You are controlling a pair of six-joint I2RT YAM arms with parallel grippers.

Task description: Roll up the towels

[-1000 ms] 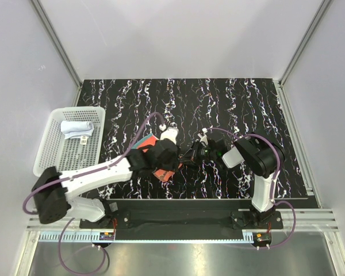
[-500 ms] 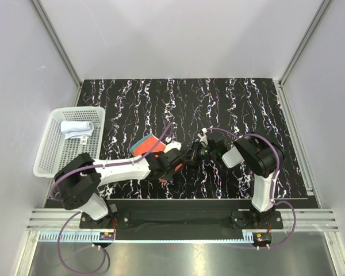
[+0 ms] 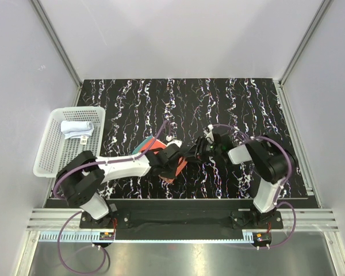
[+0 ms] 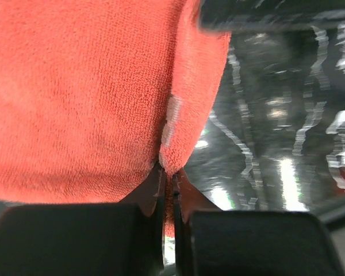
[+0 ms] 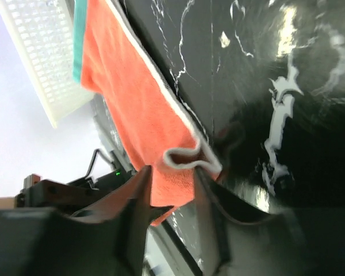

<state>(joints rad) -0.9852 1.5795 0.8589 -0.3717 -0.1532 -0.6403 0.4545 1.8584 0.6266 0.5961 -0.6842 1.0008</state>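
The rust-orange towel (image 3: 152,144) with a teal edge lies mid-table, part hidden under my left arm. My left gripper (image 3: 173,165) is shut on its near-right edge; in the left wrist view the jaws (image 4: 168,175) pinch a fold of the orange towel (image 4: 75,98). My right gripper (image 3: 194,152) sits just to the right, open. In the right wrist view its fingers (image 5: 172,175) straddle the towel's white-hemmed, curled corner (image 5: 183,157) without pressing it. The pale blue-white towel (image 3: 76,127) lies rolled in the basket.
A white perforated basket (image 3: 75,154) stands at the table's left edge, also seen as the basket (image 5: 40,46) in the right wrist view. The black marbled table top (image 3: 230,103) stretches behind and to the right. Metal rails run along the near edge.
My left gripper has closed on the orange towel's edge after coming down. My right gripper has opened, letting go of the towel corner, and drawn slightly back to the right.
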